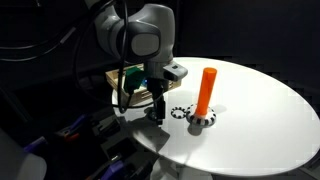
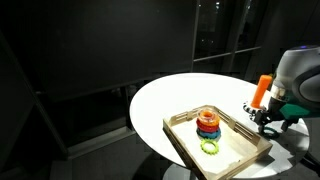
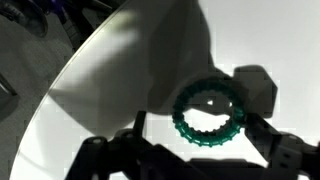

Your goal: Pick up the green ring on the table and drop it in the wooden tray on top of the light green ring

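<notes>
In the wrist view the dark green ring (image 3: 208,138) lies flat on the white table (image 3: 120,90). My gripper (image 3: 197,125) is open and low over it, one finger on each side. The right finger is at the ring's edge and the left finger stands a little apart. In both exterior views the gripper (image 1: 155,108) (image 2: 265,120) is down at the table beside the wooden tray (image 1: 118,80) (image 2: 240,150), and the ring is visible between its fingers in the second. The light green ring (image 2: 210,147) lies in the tray in front of an orange-red ring stack (image 2: 208,122).
An upright orange cylinder (image 1: 207,88) (image 2: 262,90) stands close to the gripper. Black-and-white patterned rings (image 1: 181,112) lie at its base. The table edge (image 1: 160,150) is near the gripper, with dark floor beyond.
</notes>
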You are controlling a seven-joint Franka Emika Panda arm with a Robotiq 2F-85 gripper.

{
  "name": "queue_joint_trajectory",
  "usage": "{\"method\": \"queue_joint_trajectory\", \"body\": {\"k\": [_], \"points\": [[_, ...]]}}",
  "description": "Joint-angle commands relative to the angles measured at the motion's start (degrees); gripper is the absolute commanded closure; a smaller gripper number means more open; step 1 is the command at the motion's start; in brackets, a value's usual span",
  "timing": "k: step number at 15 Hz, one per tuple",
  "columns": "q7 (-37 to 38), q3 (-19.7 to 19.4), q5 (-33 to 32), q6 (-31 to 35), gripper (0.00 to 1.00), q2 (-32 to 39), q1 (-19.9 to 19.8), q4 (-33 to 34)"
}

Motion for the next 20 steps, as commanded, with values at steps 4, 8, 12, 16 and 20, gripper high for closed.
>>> {"method": "queue_joint_trajectory", "body": {"k": [4,8,12,16,20], "points": [[1.05,-0.66,1.33,2.11,0.26,1.16,0.60,0.27],[0.85,-0.44,3.27,2.56,0.50,0.75,0.44,0.25],[-0.38,0.01,5.49,-0.57,0.57,-3.41,-0.64,-0.08],[-1.45,1.34,7.63,-5.09,0.58,-8.10,-1.81,0.29],[-5.44,4.96,14.18,-11.59,0.58,-13.17,-3.27,1.24]]}}
